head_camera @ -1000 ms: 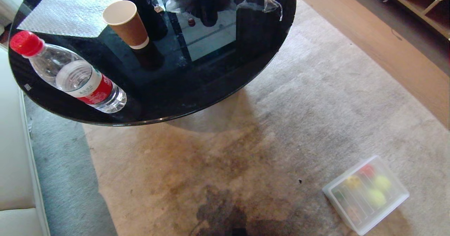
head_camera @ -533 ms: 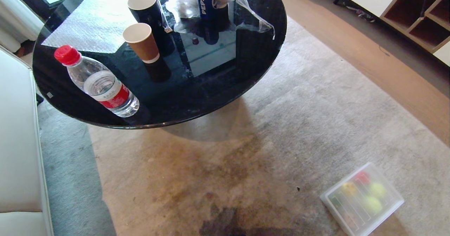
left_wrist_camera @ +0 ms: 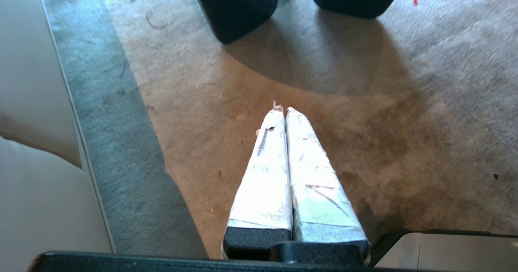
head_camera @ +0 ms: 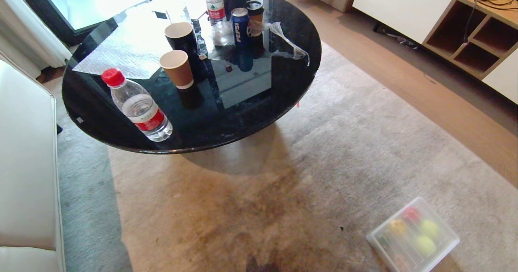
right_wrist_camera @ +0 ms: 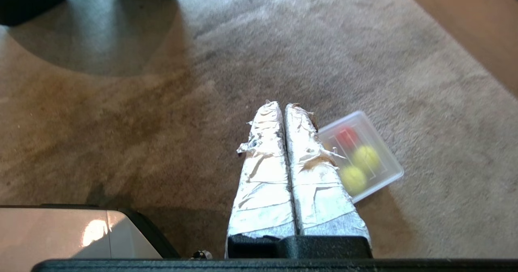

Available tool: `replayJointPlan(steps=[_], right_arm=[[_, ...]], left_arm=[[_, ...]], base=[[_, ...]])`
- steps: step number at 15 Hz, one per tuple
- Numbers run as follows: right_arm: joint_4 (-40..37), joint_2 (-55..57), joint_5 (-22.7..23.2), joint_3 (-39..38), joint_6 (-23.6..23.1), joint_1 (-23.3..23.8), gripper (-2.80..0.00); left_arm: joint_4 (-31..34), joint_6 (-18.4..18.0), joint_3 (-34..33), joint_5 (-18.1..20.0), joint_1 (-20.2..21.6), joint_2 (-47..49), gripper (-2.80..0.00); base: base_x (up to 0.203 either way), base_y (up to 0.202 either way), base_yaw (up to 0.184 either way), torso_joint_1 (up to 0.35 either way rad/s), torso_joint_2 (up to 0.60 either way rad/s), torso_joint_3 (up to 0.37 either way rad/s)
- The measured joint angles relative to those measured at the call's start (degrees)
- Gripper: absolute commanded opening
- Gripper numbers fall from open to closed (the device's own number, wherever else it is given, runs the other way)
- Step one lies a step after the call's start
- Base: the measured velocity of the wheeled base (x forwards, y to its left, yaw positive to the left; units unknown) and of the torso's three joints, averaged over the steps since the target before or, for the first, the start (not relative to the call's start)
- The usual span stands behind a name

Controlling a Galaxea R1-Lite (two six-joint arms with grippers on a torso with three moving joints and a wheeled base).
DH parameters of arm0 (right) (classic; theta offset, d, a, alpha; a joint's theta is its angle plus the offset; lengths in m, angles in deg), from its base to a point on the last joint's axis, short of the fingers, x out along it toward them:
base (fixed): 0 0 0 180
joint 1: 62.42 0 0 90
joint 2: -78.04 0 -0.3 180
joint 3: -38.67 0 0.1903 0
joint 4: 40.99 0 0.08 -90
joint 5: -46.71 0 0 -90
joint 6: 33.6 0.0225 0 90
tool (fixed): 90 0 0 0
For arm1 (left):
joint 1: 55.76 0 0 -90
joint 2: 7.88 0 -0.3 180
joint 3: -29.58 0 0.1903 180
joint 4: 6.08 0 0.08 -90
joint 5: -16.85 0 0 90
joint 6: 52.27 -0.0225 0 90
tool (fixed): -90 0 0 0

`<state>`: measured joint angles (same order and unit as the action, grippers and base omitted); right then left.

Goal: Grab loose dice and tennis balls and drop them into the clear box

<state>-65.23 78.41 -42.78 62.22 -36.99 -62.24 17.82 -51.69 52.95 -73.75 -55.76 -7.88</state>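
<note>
Both sets of tape-wrapped fingers are pressed together with nothing between them: the left gripper (left_wrist_camera: 282, 110) hangs over bare carpet (left_wrist_camera: 356, 114) beside a pale sofa (left_wrist_camera: 32, 102), and the right gripper (right_wrist_camera: 282, 105) hangs over the carpet too, its tips just short of the clear box (right_wrist_camera: 374, 150). That box sits on the carpet at the robot's right with a ribbed translucent lid on it; through the lid two tennis balls (head_camera: 425, 236), a red die (head_camera: 411, 214) and a yellow die (head_camera: 397, 225) show dimly. Further off stands a round black worktop (head_camera: 283, 77) carrying a water bottle (head_camera: 139, 108), paper cups (head_camera: 177, 69) and a Pepsi can (head_camera: 240, 27).
</note>
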Motion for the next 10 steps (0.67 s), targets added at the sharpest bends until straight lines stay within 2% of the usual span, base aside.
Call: replayJointPlan(steps=[10], right_arm=[[0.0,0.0,0.0,0.0,0.0,0.0,-2.80]], left_arm=[[0.0,0.0,0.0,0.0,0.0,0.0,-2.80]], base=[[0.000,0.000,0.000,0.004,0.00,0.204]])
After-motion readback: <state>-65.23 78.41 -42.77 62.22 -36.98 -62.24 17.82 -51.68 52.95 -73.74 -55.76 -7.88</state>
